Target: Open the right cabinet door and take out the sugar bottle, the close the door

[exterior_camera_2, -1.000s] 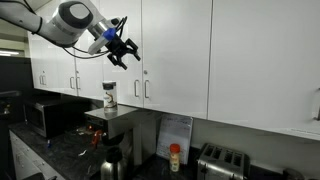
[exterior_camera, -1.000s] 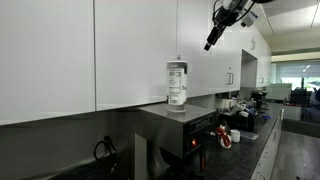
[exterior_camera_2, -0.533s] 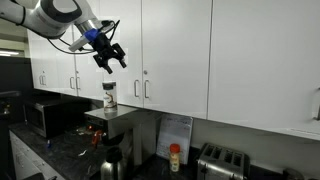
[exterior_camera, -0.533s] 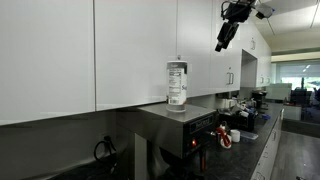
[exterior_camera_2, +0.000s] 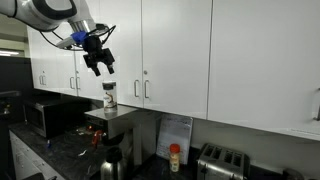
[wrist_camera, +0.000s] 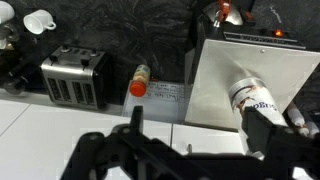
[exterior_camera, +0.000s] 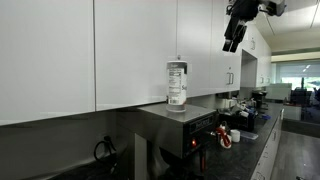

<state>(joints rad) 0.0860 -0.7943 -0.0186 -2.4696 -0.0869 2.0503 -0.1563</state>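
The fingers [exterior_camera_2: 95, 70] are spread apart with nothing between them. They hang from the white arm [exterior_camera_2: 45, 10] in front of the upper cabinets, pointing down. In the wrist view both dark fingers [wrist_camera: 135, 118] rise from the lower edge with a clear gap between them.

The sugar bottle [exterior_camera_2: 110, 96] stands upright below the fingers and a little to their right, apart from them. It rests on the flat top of a steel appliance [exterior_camera_2: 112, 122]. In an exterior view the bottle [exterior_camera: 177, 83] sits lower than the fingers [exterior_camera: 231, 42] and well off to their left, its banded label facing the camera. The wrist view looks down on the bottle [wrist_camera: 255, 95], which shows just above one finger, on the pale appliance top [wrist_camera: 230, 60].

The right cabinet door [exterior_camera_2: 175, 55] is closed and flush with its neighbours. It lies to the right of the fingers, and its slim bar handle [exterior_camera_2: 146, 88] is lower than they are. The matching door [exterior_camera_2: 125, 40] is directly behind and beside the fingers.

Below the fingers, on the dark table [wrist_camera: 120, 30], are a chrome toaster [wrist_camera: 75, 75], a yellow bottle [wrist_camera: 140, 80] with a red cap, and white cups [wrist_camera: 38, 20] at the far corner. A microwave [exterior_camera_2: 50, 115] sits on the other side of the appliance from the toaster, lower than the fingers.
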